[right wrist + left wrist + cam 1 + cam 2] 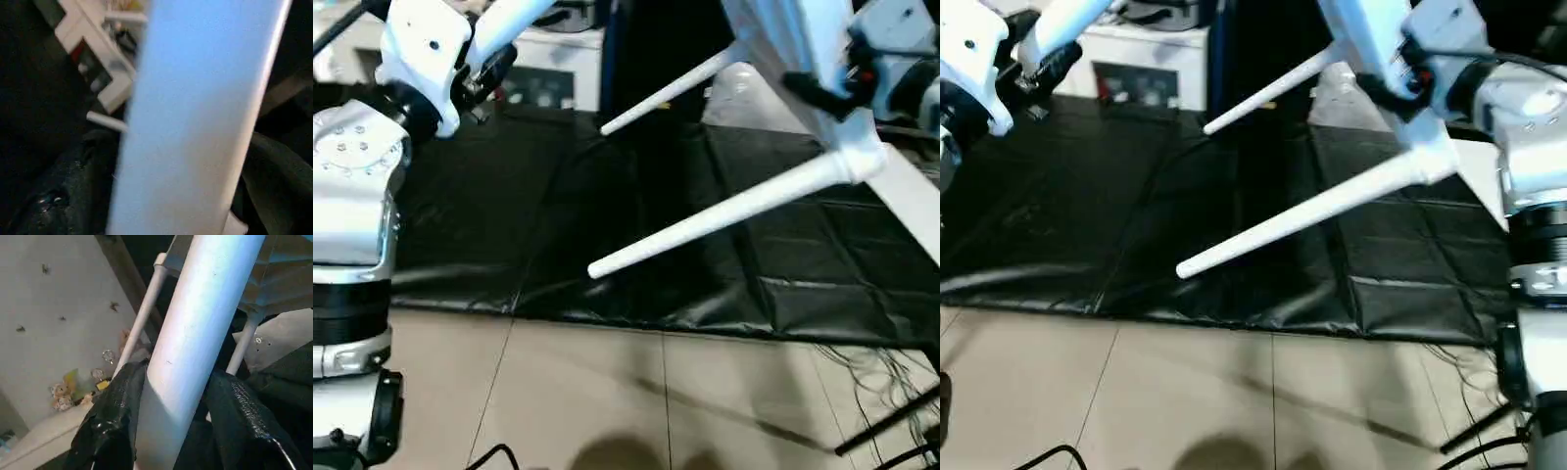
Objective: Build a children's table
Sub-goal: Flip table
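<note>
While the children's table (822, 59) is held aloft at one o'clock above the black mat (636, 235), a leg (195, 347) is pinched between the left gripper's (176, 431) fingers at eleven o'clock. The right gripper (1410, 88) is seen against the tabletop edge, its spread not discernible. Two fitted legs are pointed toward seven o'clock; the right arm is judged nearer them.
</note>
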You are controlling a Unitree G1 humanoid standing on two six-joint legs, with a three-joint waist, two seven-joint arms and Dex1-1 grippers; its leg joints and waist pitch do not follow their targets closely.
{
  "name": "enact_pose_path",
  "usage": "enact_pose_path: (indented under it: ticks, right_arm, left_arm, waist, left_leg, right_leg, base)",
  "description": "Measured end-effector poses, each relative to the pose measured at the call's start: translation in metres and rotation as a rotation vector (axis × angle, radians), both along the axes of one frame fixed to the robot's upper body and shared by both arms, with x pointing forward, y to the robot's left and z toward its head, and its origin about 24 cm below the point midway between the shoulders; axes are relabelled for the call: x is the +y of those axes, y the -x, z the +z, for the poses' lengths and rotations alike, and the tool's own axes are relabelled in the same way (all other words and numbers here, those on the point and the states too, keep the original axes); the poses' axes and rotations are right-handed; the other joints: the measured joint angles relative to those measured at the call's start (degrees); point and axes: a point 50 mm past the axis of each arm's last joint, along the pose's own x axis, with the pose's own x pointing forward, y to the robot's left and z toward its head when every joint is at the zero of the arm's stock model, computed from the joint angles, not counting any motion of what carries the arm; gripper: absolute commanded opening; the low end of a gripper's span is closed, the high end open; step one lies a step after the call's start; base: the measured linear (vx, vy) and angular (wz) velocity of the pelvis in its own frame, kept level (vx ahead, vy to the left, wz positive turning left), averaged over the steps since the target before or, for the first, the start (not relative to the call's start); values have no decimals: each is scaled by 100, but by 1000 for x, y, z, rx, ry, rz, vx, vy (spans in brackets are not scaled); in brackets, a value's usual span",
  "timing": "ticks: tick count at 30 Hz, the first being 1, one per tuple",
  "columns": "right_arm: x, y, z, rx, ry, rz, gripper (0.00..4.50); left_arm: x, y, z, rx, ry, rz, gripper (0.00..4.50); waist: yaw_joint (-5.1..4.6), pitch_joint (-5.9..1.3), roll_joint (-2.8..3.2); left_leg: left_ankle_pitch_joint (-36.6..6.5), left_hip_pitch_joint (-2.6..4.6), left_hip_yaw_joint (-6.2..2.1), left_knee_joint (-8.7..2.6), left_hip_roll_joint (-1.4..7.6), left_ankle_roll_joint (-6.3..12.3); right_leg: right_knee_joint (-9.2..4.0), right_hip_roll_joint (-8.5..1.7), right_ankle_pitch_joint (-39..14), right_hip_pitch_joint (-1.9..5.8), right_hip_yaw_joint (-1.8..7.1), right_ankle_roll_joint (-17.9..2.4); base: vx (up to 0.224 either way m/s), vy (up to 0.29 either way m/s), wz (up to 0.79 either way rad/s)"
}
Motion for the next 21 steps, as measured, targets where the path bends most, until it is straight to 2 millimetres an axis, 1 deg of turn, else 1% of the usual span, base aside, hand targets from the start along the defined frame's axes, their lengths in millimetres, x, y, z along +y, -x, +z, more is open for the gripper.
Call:
enact_pose_path:
  ticks: [1, 2, 3, 4, 5, 6, 7, 8, 9, 10, 11, 12, 13, 14, 16, 17, 18, 19, 20, 21]
  right_arm:
    - [1, 0, 1, -9, -3, 7, 450]
    - [1, 1, 2, -19, -6, 20, 450]
    - [2, 1, 3, -30, -13, 31, 450]
    - [3, 1, 3, -45, -19, 44, 450]
    - [4, 1, 5, -59, -19, 50, 450]
    - [3, 1, 6, -65, -20, 50, 450]
    - [3, 1, 13, -93, -21, 55, 450]
    - [5, 2, 15, -110, -34, 65, 450]
    - [7, 2, 17, -133, -49, 76, 450]
    - [7, 3, 19, -155, -67, 85, 450]
    - [7, 4, 21, -168, -93, 92, 450]
    - [9, 3, 22, -178, -136, 106, 450]
    - [12, 3, 23, -187, -172, 119, 450]
    - [14, 4, 24, -192, -201, 132, 450]
    - [17, 11, 29, -214, -391, 201, 450]
    - [17, 15, 29, -221, -448, 224, 450]
    - [14, 19, 27, -219, -497, 236, 450]
    - [9, 23, 20, -207, -543, 234, 450]
    - [5, 23, 14, -188, -565, 225, 450]
    - [2, 25, 10, -178, -585, 218, 450]
  left_arm:
    - [0, 0, -1, 5, 6, 7, 181]
    - [0, -1, -4, 17, 17, 14, 181]
    - [0, -1, -6, 26, 24, 22, 181]
    - [0, -1, -8, 40, 35, 31, 181]
    - [0, -2, -9, 48, 41, 35, 181]
    - [-2, -3, -11, 61, 49, 33, 181]
    - [-6, -3, -13, 65, 54, 21, 181]
    - [-7, -2, -15, 67, 59, 20, 181]
    - [-7, 0, -22, 88, 65, 23, 181]
    - [-7, 0, -24, 99, 68, 24, 181]
    - [-7, 0, -25, 108, 71, 26, 178]
    - [-6, 0, -27, 119, 72, 30, 173]
    - [-5, 0, -28, 125, 72, 34, 173]
    - [-5, 0, -29, 129, 71, 36, 170]
    - [-5, 1, -32, 140, 50, 33, 167]
    - [-6, 2, -35, 151, 43, 30, 166]
    - [-8, 2, -39, 164, 41, 24, 162]
    - [-9, 3, -45, 186, 35, 15, 160]
    - [-8, 3, -49, 202, 36, 18, 160]
    - [-7, 3, -52, 217, 38, 25, 158]
  waist:
    - [-30, 3, 2]
    - [-55, 16, 36]
    - [-70, 14, 93]
    - [-78, 19, 153]
    - [-17, 28, 137]
    - [12, 31, 95]
    - [125, -45, -181]
    - [183, -28, -257]
    - [318, -77, -170]
    - [362, -85, -114]
    - [382, -89, -102]
    - [378, -106, -73]
    - [376, -106, -84]
    - [379, -109, -81]
    - [397, -111, -87]
    - [420, -108, -79]
    - [431, -107, -79]
    - [444, -109, -84]
    - [446, -104, -77]
    - [443, -103, -76]
  left_leg:
    - [-8, 13, -2, 3, -8, 12]
    - [-26, 31, -15, 19, 6, 37]
    - [-48, 37, -40, 28, 31, 36]
    - [-53, 11, -72, 12, 55, 36]
    - [-52, -7, -68, 7, 37, 35]
    - [-52, -25, 21, 7, 6, 35]
    - [-51, 6, 271, 22, -30, 35]
    - [-87, -12, 260, 145, -80, 11]
    - [-232, -59, 53, 341, -84, 56]
    - [-213, -59, -100, 318, -116, 20]
    - [-173, -67, -103, 285, -112, -38]
    - [-172, -71, -102, 250, -110, -39]
    - [-173, -103, -108, 220, -89, -39]
    - [-173, -120, -111, 195, -76, -39]
    - [-170, -153, -101, 164, -76, -35]
    - [-168, -163, -94, 161, -77, -31]
    - [-158, -170, -78, 153, -76, -15]
    - [-99, -169, -58, 128, -74, 41]
    - [-95, -172, -43, 126, -74, 48]
    - [-94, -182, -30, 112, -75, 50]
  right_leg:
    - [-7, -28, -3, 24, -41, 5]
    - [-49, -58, -11, 84, -136, 19]
    - [-106, -61, -13, 137, -206, 23]
    - [-96, -60, -51, 203, -263, 26]
    - [154, -68, -245, 200, -191, -16]
    - [465, -63, -433, 193, -9, -72]
    - [725, -105, -582, 118, 374, 196]
    - [764, -132, -598, -16, 407, 222]
    - [800, -61, -601, -42, 419, 216]
    - [794, -18, -601, -56, 378, 207]
    - [779, -12, -595, -65, 369, 194]
    - [733, -1, -580, -57, 366, 169]
    - [648, 42, -542, -51, 367, 125]
    - [579, 61, -502, -43, 365, 82]
    - [444, 65, -319, -20, 366, 72]
    - [411, 63, -300, -12, 368, 78]
    - [393, 60, -297, -6, 372, 76]
    - [373, 55, -296, 7, 374, 79]
    - [355, 51, -290, 14, 379, 81]
    - [326, 48, -276, 42, 382, 83]
  base:
    - [0, 0, 0]
    - [0, 0, 0]
    - [0, 0, 0]
    - [0, 0, 0]
    - [-98, 6, 15]
    - [-98, 6, 15]
    - [-12, -81, 15]
    - [70, -109, -4]
    - [79, -126, -7]
    - [12, -60, -9]
    - [0, 0, 0]
    - [0, 0, 0]
    - [0, 0, 0]
    - [0, 0, 0]
    - [0, 0, 0]
    - [0, 0, 0]
    - [0, 0, 0]
    - [0, 0, 0]
    - [0, 0, 0]
    - [0, 0, 0]
